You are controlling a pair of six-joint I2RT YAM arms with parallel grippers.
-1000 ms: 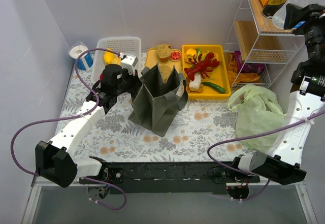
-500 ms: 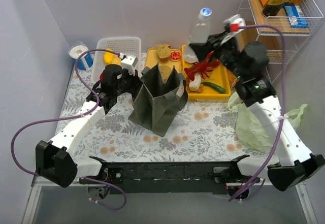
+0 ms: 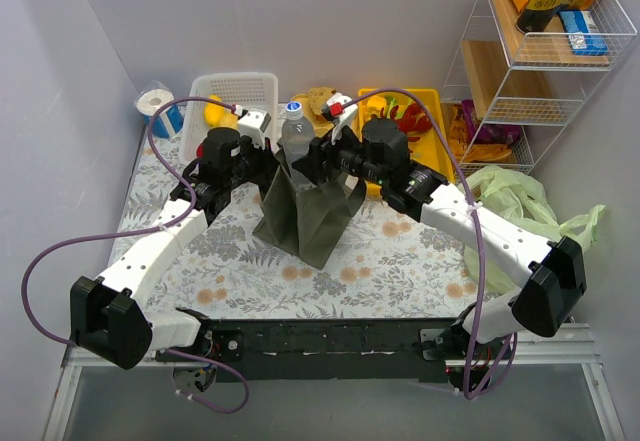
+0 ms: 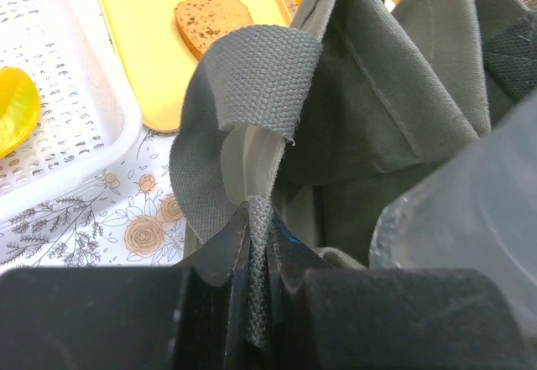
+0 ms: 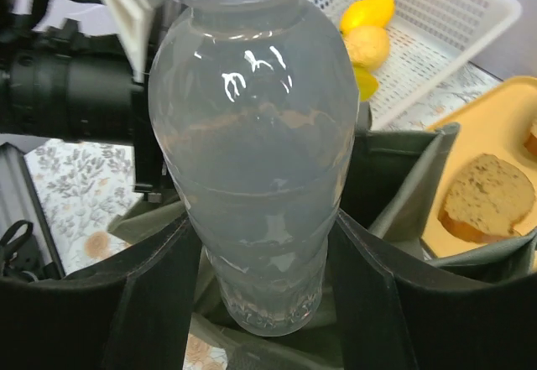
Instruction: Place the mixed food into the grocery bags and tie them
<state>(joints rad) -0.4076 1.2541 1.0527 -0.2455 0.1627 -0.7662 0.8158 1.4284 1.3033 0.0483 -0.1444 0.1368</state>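
— Pictured mid-desk: clear bottle upright in the mouth of the olive tote, with the right tool clamped round its lower body and the left tool pinched shut on the tote's left rim. Best done how?

— Pull the rim leftward to hold the mouth wide; lower base first; let go only once seated. Beware limp, creased woven canvas against glossy, rounded plastic. Not yet bagged: bread slice on the yellow tray beyond. Also noted at right: crinkly pale-green bag.
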